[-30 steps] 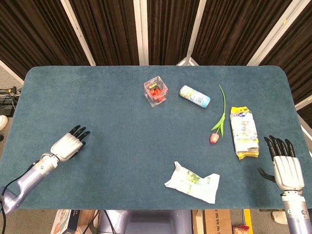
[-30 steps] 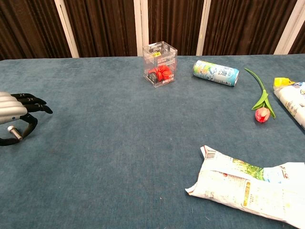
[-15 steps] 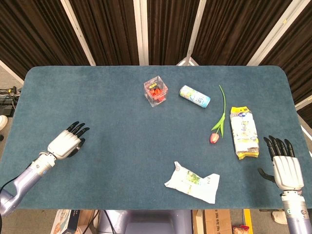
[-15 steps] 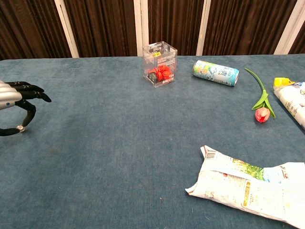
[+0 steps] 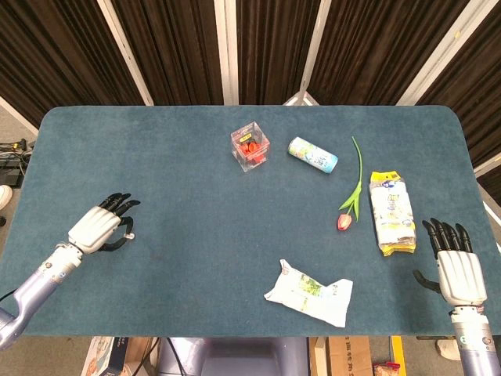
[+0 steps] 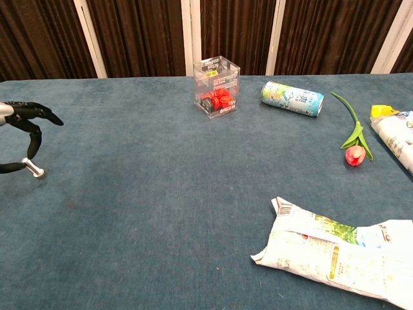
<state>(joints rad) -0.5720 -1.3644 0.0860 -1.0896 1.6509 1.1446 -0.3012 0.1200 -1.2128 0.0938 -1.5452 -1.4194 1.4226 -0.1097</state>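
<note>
A small silver peg is held in L hand (image 5: 97, 229); R hand (image 5: 459, 272) is spread empty, w/ yellow packet (image 5: 391, 212) nearest for a reach

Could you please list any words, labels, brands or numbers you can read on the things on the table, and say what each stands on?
No text can be read for certain.
Clear box: yellow label, too small.
Can: print blurred.
Torn white packet: print and barcode, too small.
Yellow-ended packet: print blurred.
</note>
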